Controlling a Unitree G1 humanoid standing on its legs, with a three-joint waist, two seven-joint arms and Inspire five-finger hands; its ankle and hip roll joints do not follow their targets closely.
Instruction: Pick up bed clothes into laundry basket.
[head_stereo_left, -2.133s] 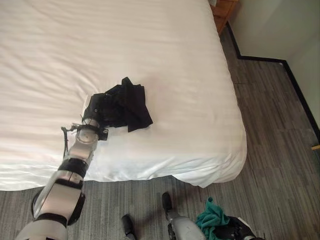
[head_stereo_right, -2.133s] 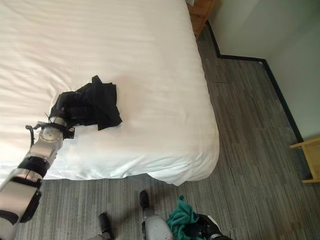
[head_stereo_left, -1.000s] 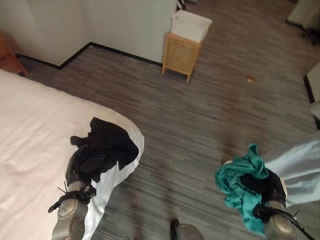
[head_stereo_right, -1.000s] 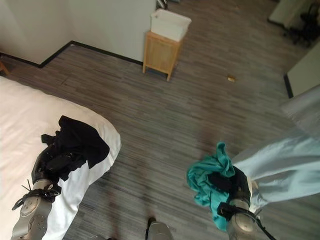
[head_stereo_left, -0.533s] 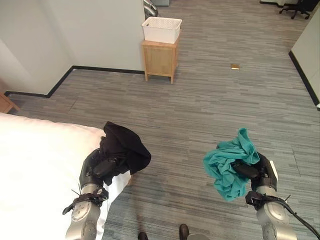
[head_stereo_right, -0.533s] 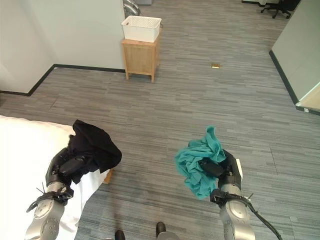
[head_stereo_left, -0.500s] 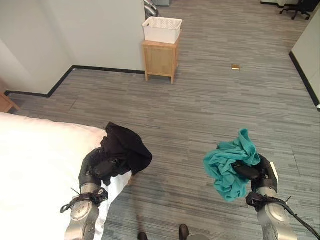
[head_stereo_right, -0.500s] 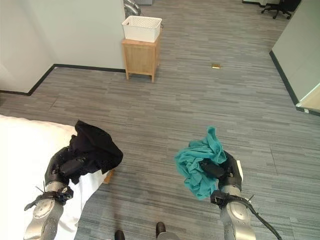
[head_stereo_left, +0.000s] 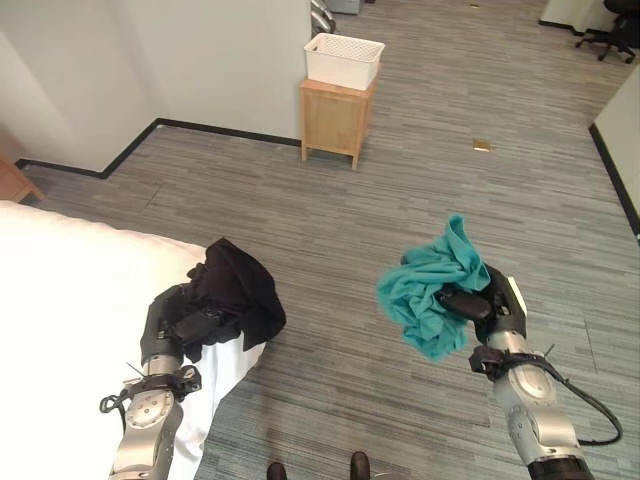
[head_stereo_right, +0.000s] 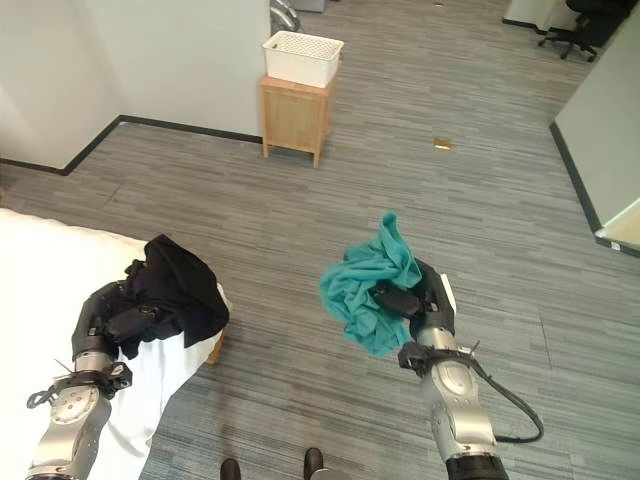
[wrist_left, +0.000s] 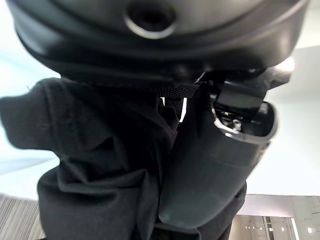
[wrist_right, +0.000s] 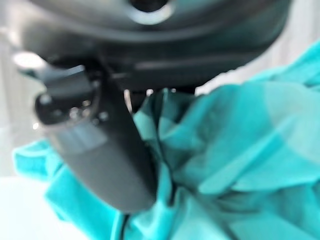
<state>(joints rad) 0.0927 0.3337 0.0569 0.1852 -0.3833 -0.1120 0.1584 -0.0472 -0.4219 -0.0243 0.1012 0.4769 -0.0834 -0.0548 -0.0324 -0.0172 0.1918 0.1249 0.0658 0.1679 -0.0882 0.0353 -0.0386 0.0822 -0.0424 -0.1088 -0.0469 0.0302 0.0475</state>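
Observation:
A black garment (head_stereo_left: 236, 290) hangs bunched from my left hand (head_stereo_left: 178, 326), whose fingers are curled round it, just over the corner of the white bed (head_stereo_left: 70, 320). In the left wrist view the thumb (wrist_left: 215, 165) presses into the black cloth (wrist_left: 95, 170). My right hand (head_stereo_left: 482, 308) is shut on a crumpled teal garment (head_stereo_left: 425, 288), held up over the grey floor; the right wrist view has the thumb (wrist_right: 100, 145) clamped on the teal cloth (wrist_right: 225, 165). A white laundry basket (head_stereo_left: 344, 60) stands on a small wooden stand (head_stereo_left: 336, 120) by the far wall.
The wall (head_stereo_left: 180, 60) with black skirting runs behind the bed corner to the stand. Grey plank floor (head_stereo_left: 440, 190) lies between me and the basket. A small tan object (head_stereo_left: 481, 146) rests on the floor further right. An office chair (head_stereo_left: 608, 14) sits at far right.
The view has swung from the bed to the room with the basket. The left hand lifted the black garment off the bed; both hands now hold their clothes a little higher, the right one nearer the middle.

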